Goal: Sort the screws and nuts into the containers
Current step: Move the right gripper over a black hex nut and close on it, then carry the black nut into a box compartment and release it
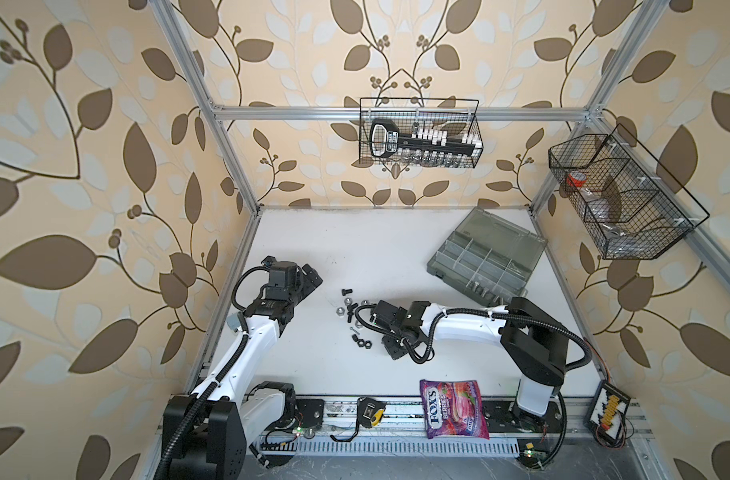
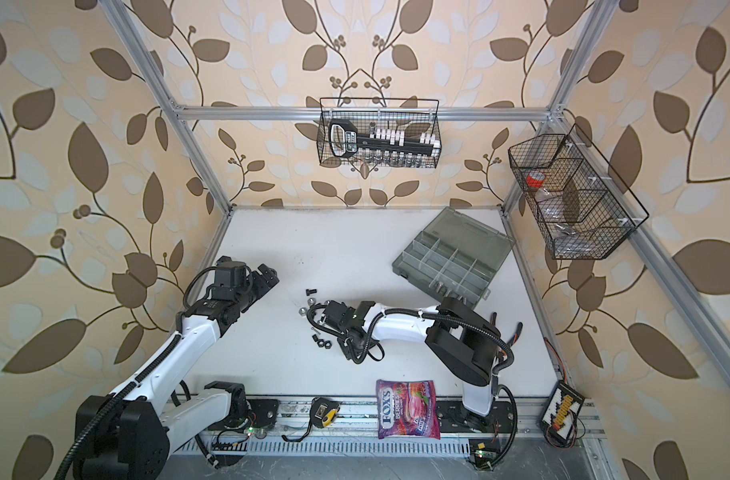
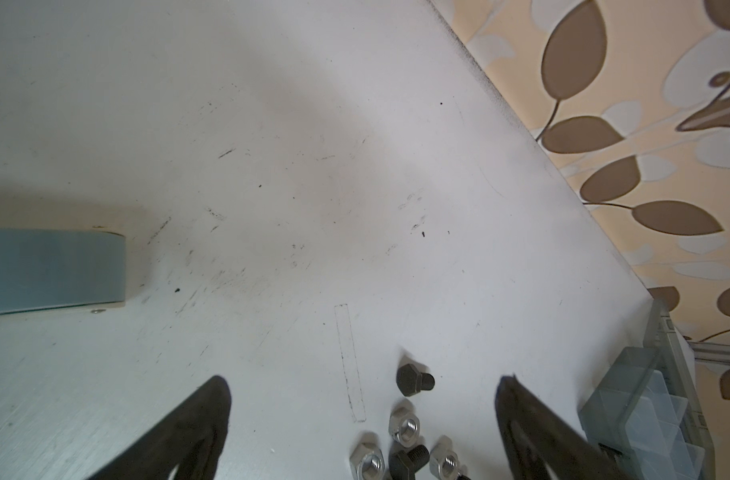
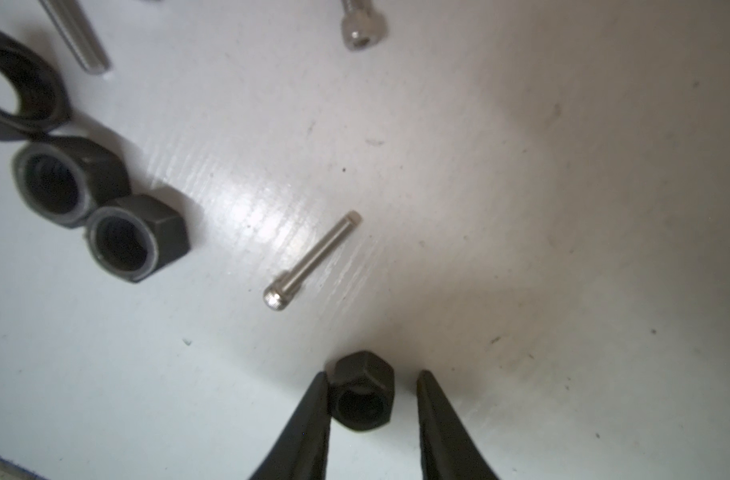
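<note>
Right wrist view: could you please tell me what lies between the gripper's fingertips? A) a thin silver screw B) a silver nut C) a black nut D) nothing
C: a black nut sits between the right gripper fingertips, with a gap on one side.

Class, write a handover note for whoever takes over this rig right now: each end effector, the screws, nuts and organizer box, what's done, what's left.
Left end effector: open, empty, above the table.
Right end effector: open, straddling a black nut, not clamped.
Done: Organizer box lid open, a few silver pieces inside.
Remaining: loose screws and nuts mid-table; probably grip that nut first.
</note>
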Robot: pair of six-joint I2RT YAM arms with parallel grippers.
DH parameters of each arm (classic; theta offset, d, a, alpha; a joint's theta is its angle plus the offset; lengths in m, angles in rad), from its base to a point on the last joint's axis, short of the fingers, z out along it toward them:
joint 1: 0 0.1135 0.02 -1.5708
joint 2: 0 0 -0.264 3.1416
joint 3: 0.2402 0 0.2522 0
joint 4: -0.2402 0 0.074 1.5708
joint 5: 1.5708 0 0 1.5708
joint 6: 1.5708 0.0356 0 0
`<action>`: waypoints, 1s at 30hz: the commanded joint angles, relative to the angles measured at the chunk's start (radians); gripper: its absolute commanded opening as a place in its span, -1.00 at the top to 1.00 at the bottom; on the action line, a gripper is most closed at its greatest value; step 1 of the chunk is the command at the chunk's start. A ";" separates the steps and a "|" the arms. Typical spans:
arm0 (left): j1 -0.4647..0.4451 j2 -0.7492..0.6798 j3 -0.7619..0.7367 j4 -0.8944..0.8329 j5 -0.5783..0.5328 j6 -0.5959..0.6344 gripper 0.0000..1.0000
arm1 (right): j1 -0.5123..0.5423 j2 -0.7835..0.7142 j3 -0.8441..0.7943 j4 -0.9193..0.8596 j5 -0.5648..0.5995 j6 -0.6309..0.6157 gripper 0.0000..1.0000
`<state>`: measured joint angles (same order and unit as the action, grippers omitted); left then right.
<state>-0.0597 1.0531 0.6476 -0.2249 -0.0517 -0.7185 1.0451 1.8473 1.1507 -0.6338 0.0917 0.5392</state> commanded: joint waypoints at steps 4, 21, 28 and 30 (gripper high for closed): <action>-0.004 -0.009 0.022 0.015 0.005 -0.007 -0.98 | 0.003 0.036 -0.010 -0.017 0.032 0.017 0.34; -0.004 -0.004 0.024 0.015 0.008 -0.004 -0.98 | -0.015 0.012 -0.010 -0.009 0.037 0.030 0.89; -0.004 0.003 0.036 0.015 0.015 0.005 -0.98 | -0.137 -0.131 -0.053 -0.013 0.080 0.044 1.00; -0.003 0.002 0.036 0.018 0.018 0.007 -0.98 | -0.194 -0.181 -0.068 -0.020 0.102 0.033 1.00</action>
<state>-0.0597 1.0554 0.6476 -0.2237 -0.0483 -0.7174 0.9066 1.7439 1.1042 -0.6327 0.1371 0.5648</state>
